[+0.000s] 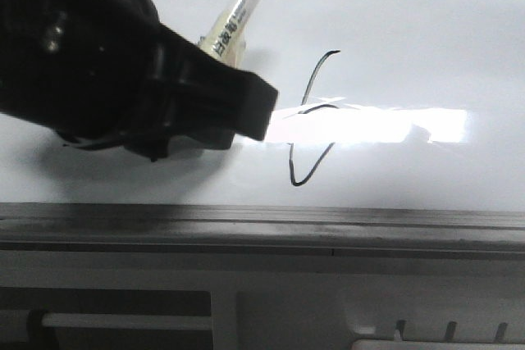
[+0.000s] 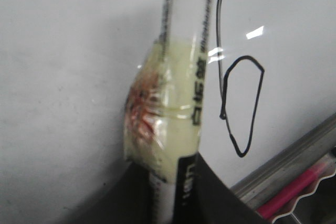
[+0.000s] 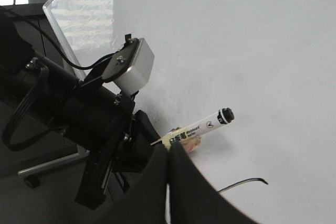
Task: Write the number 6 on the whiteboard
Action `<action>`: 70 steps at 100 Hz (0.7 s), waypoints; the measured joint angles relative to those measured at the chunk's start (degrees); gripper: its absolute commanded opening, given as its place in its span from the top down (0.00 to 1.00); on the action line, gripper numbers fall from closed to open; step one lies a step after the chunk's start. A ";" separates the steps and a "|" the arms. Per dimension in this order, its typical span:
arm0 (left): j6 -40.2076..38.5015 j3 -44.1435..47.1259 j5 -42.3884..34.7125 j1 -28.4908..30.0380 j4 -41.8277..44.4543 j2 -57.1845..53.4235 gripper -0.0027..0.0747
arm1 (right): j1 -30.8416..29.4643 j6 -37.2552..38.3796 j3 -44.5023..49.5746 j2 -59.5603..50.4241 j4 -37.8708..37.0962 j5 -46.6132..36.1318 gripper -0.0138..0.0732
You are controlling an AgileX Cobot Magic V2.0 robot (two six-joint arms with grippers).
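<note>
**Lift Clean, Leave the 6 Unsmudged**

The number 6 (image 1: 312, 120) sits on the whiteboard (image 1: 426, 30), at about 3 o'clock of the left claw (image 1: 246, 112), which is clamped on the marker (image 1: 238, 14). Judged complete: raise the tip straight off, away from the ink. The right claw's state cannot be told.

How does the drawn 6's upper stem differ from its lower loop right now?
On the thin black hand-drawn number 6, the upper stem is a single, open, gently curved stroke with a small hook at its end. The lower loop is a closed outline, angular, narrowing to a point at its far end. In the front view, glare on the glossy white whiteboard washes out the loop's middle, while the stem stays clear. Both share one thin black line.
</note>
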 measured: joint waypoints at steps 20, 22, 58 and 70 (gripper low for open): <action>-13.46 -0.33 -4.05 -1.12 0.78 2.53 0.99 | 0.00 0.09 1.78 0.00 0.00 0.22 0.91; -14.35 -0.33 -4.50 -1.23 1.40 2.81 0.99 | 0.00 0.09 1.91 0.00 0.00 0.22 0.91; -29.41 -0.69 -9.22 -1.70 11.89 5.61 0.99 | 0.00 0.09 1.91 0.00 0.00 0.22 0.91; -29.92 -0.81 -10.40 -2.04 12.69 6.47 0.99 | 0.00 0.24 1.91 0.00 0.00 0.22 0.91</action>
